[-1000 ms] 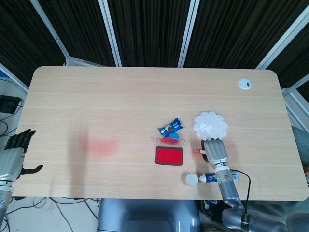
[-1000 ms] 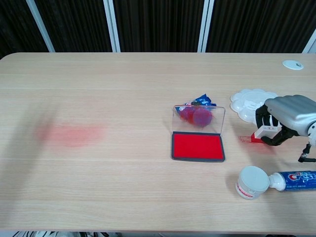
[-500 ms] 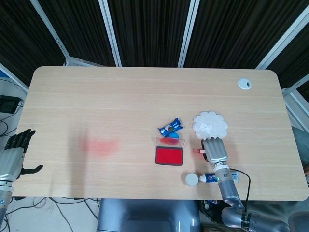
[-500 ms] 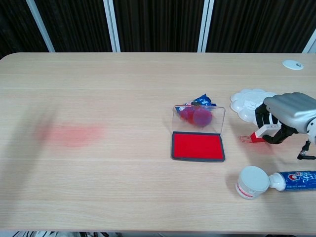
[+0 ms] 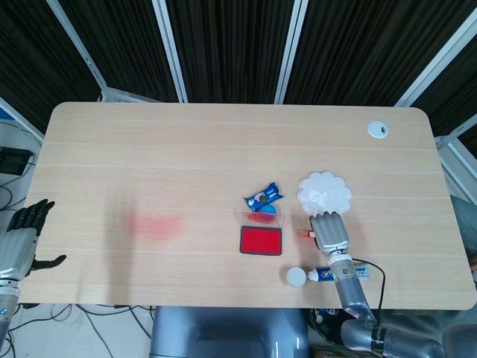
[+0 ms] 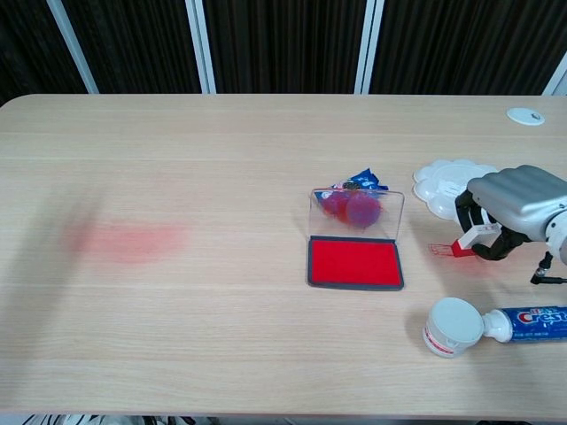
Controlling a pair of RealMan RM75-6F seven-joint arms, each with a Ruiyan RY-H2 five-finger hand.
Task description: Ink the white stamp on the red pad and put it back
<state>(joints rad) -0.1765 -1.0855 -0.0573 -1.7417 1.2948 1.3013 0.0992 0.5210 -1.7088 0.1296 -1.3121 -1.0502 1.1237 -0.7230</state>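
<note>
My right hand (image 6: 512,210) clenches the small white stamp with the red base (image 6: 471,239), now tipped up right of the open red ink pad (image 6: 355,263); letting go of the stamp comes next. My left hand (image 5: 21,239) hangs open.

The right robot hand (image 6: 514,209) hangs palm down just above the counter (image 6: 221,177), its forearm running back toward the near edge. Its curled fingers (image 6: 468,212) grip the white stamp (image 6: 470,239). The left robot hand (image 5: 21,242) sits off the counter's left end, fingers spread and holding nothing.
</note>
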